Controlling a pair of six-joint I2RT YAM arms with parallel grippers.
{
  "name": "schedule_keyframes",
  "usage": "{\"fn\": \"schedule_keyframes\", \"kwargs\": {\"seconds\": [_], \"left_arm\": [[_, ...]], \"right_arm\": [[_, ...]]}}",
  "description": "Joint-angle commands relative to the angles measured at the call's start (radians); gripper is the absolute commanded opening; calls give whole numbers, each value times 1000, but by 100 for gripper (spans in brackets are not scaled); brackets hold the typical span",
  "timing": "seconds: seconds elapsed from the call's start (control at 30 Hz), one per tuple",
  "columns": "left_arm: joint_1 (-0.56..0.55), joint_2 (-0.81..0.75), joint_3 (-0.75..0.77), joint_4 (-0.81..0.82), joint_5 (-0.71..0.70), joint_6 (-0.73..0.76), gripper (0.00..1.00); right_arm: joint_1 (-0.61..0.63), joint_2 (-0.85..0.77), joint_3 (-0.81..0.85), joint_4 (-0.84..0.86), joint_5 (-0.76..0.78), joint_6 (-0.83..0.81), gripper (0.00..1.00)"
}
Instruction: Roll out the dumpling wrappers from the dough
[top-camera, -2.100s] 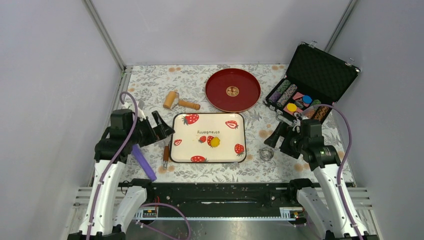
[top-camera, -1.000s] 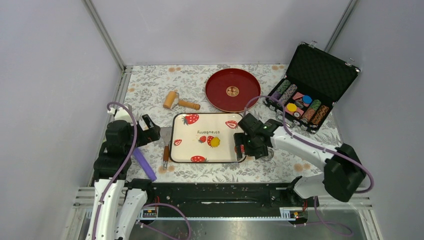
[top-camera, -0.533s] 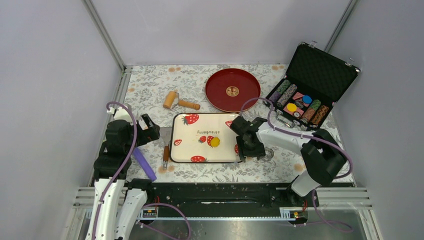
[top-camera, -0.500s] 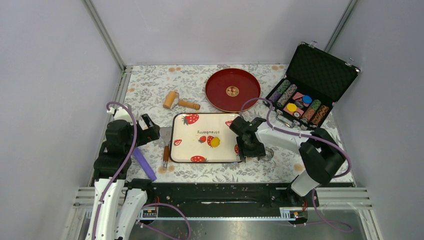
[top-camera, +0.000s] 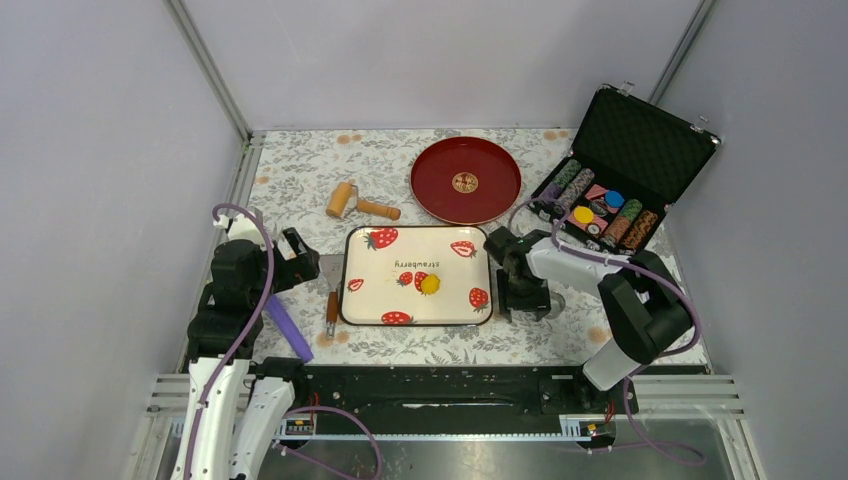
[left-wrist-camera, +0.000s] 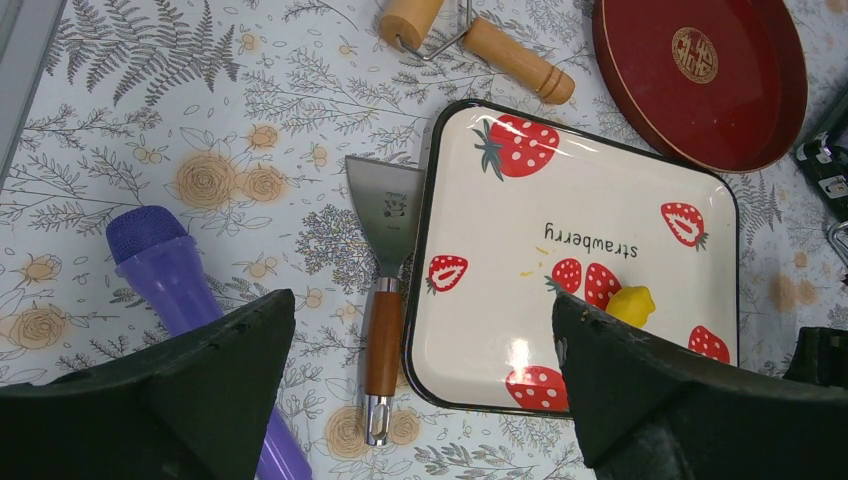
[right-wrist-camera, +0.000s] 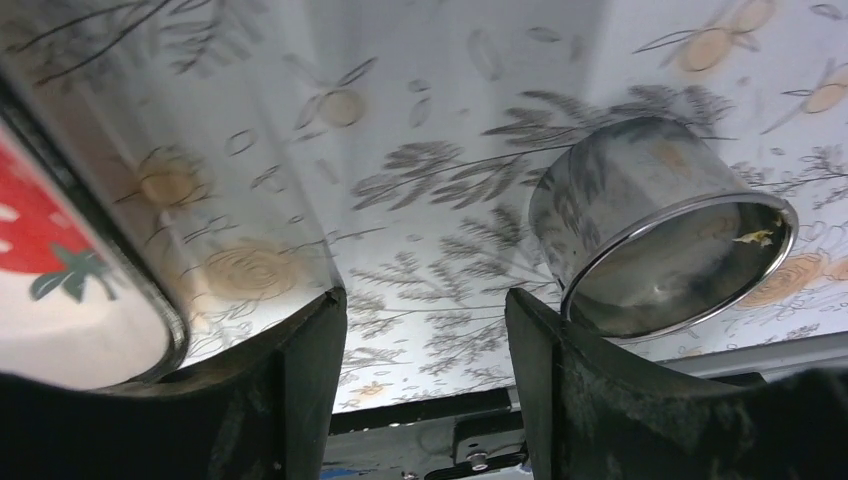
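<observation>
The dough is a small bright yellow lump (top-camera: 430, 284) on the white strawberry tray (top-camera: 380, 305), also seen in the left wrist view (left-wrist-camera: 630, 304). No flattened wrappers show. My left gripper (top-camera: 308, 264) hovers open and empty left of the tray, above a metal scraper with a wooden handle (left-wrist-camera: 385, 300). My right gripper (top-camera: 525, 298) is open and low over the tablecloth just right of the tray, with the metal ring cutter (right-wrist-camera: 655, 225) beside its right finger (right-wrist-camera: 600, 390), not between the jaws.
A wooden roller (top-camera: 358, 201) lies behind the tray, a red round plate (top-camera: 466, 179) behind it. An open black case of poker chips (top-camera: 610, 170) stands at the back right. A purple handled tool (top-camera: 285, 325) lies by the left arm.
My right arm swung in from the right to the tray's right edge, then drew back a little to the right, down by the ring cutter. The left arm pulled slightly back and has held still.
</observation>
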Motion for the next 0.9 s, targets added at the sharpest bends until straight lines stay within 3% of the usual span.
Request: {"fn": "schedule_keyframes", "kwargs": {"seconds": [0.0,0.47,0.6,0.87], "left_arm": [[-2,-17,-6,48,-25,-5,99],[-2,-30,-7,49,-34,-2,99],[-2,-30,-7,48,-35,-2,99],[-2,-27,-8,51,-31,-1,99]], "right_arm": [[-76,-51,-12,4,-5,-56,67],[-401,-34,1,27,-18,-140,70],[-491,-30,-2,42,-90,-163,73],[-503,-120,4,47,-213,-156,77]]}}
